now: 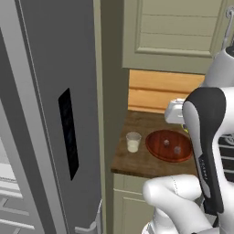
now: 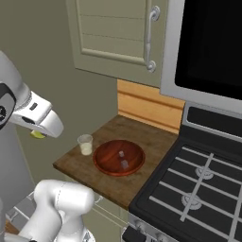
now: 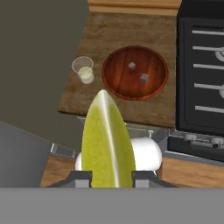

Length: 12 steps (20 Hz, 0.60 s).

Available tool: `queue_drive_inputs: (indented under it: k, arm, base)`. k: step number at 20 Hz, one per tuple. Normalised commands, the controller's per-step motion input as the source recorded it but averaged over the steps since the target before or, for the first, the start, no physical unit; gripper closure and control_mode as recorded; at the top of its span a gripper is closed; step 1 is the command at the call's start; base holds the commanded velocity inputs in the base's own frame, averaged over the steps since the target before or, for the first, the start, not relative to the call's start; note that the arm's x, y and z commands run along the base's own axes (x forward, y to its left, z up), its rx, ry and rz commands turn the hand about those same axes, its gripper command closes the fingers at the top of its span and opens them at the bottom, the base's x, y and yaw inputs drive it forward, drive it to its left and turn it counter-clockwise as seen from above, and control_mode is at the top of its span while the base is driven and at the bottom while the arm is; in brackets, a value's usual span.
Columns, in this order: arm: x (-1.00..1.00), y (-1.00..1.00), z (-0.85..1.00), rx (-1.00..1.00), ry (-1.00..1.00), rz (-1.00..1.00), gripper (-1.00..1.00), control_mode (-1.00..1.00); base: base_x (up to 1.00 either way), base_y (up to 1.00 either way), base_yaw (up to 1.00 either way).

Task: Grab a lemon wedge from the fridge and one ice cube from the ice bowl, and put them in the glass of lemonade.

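The lemon wedge (image 3: pixel 107 144) is being held between the two fingertips of the hand (image 3: pixel 111 177), jaws partly closed on it, carried high above the bench (image 3: pixel 109 33). The glass of lemonade (image 3: pixel 83 70) is standing on the bench just beside the ice bowl (image 3: pixel 134 72), apart from it, with two ice cubes (image 3: pixel 131 66) lying in the bowl. The fridge (image 1: pixel 50 114) is being passed on the left with its door ajar. Risk judged: the wedge is being pinched narrowly, so slippage is likely if the hand is swung fast; the glass mouth is small, so a slightly off release is likely to drop the wedge onto the bench or into the bowl.
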Motion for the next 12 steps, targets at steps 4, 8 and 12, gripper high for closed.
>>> queue_drive_inputs:
  k: [4, 8, 12]
  arm:
    - [0.72, 0.01, -0.08, 0.03, 0.00, 0.04, 1.00, -1.00]
    - [0.90, -0.11, -0.28, 0.08, 0.00, 0.17, 1.00, -1.00]
    - [0.86, 0.00, -0.59, 0.00, 0.01, 0.14, 1.00, -1.00]
  base:
    - [0.00, 0.00, 0.00]
    - [0.00, 0.00, 0.00]
    - [0.00, 0.00, 0.00]
